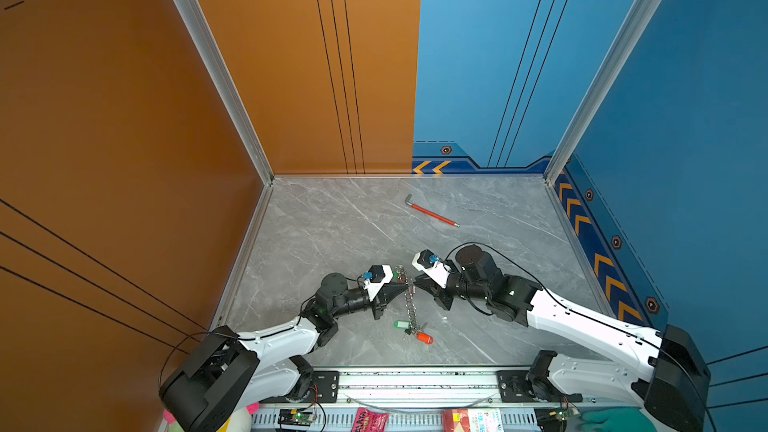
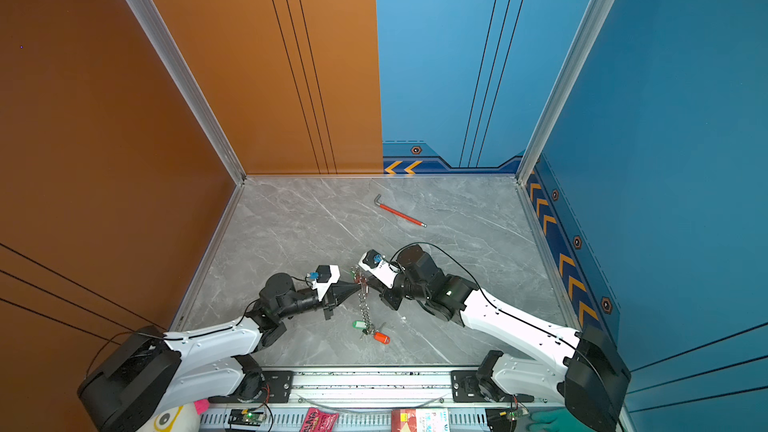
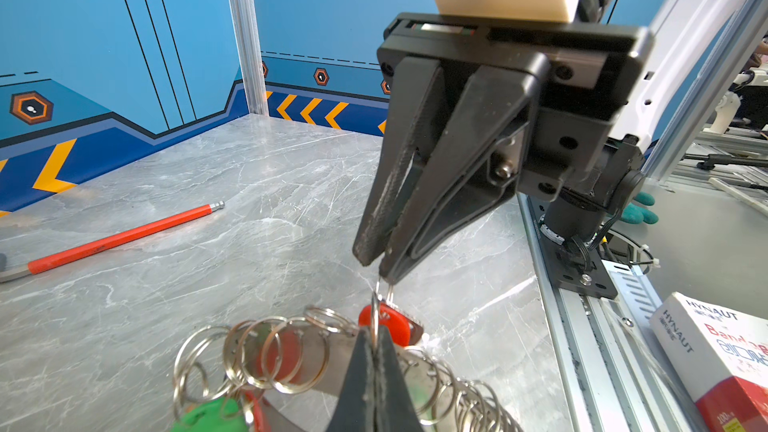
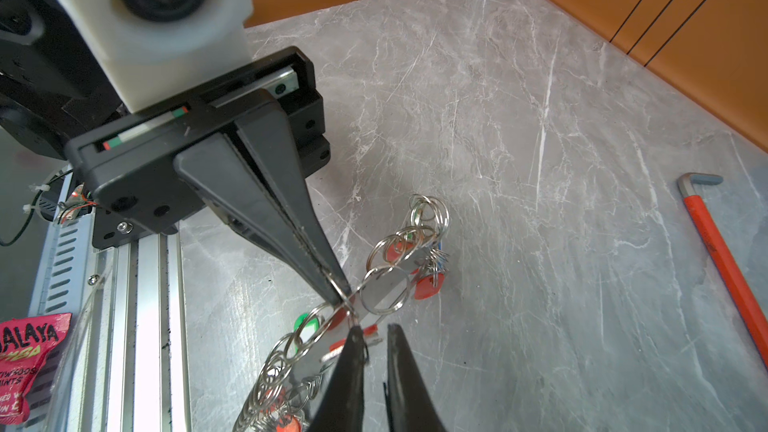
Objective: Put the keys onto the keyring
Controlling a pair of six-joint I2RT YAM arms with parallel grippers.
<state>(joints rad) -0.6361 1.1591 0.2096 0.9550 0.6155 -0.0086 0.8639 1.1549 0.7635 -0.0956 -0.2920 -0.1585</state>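
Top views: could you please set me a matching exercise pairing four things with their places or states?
1 hex wrench
2 green-tagged key
3 orange-tagged key
4 left gripper

A shut on a ring of the keyring
B alone at the table's far end
C left of the keyring's near end
D right of the keyring's near end

Pairs: 1-B, 2-C, 3-D, 4-A

Whole thing is sitting inside a little booth: a grey marble-look desk (image 1: pixel 332 222) is filling the bottom of it, an orange wall (image 1: pixel 104 118) is closing off the left side and half the back, and a blue wall (image 1: pixel 478 56) is covering the rest. Bare aluminium posts (image 1: pixel 216 76) are running up both back corners. A dark blue band with orange chevrons (image 1: pixel 598 263) is skirting the blue side. A metal rail (image 1: pixel 415 380) is edging the near side, and the lighting is looking soft and even.
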